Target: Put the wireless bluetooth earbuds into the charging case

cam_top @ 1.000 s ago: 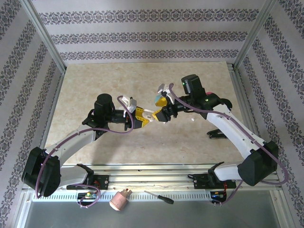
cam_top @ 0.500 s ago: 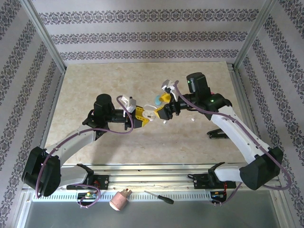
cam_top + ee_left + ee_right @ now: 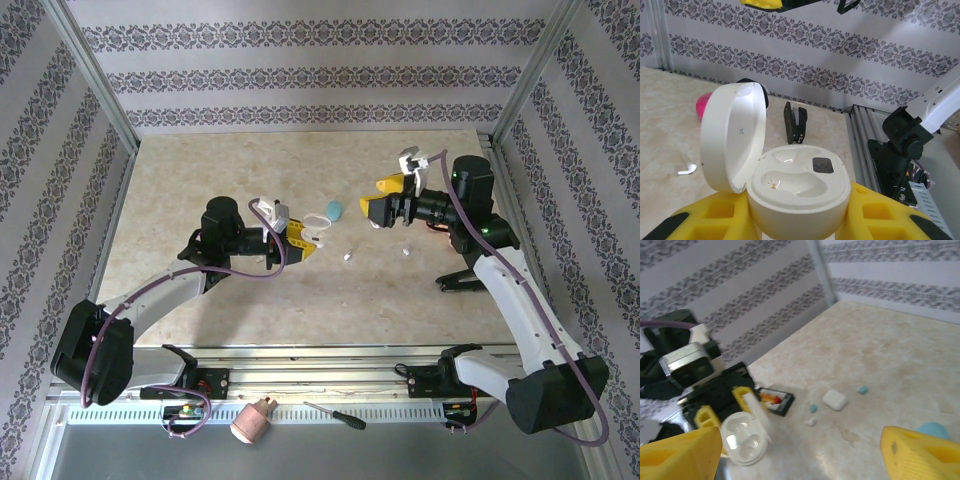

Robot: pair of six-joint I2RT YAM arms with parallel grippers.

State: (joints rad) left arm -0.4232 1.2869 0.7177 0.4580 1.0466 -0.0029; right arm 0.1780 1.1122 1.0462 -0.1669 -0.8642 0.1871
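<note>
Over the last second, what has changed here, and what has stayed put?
The right gripper pulled back to the right, away from the left gripper, jaws open and empty. A white earbud now shows on the table where it had been. The left gripper still holds the open white case; the blue case has not moved.

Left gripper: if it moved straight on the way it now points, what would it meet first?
Probably the black clip-shaped object standing on the table, almost dead ahead of the left gripper and the open white charging case it holds. The white earbud lies beside that line. Height is unclear.
</note>
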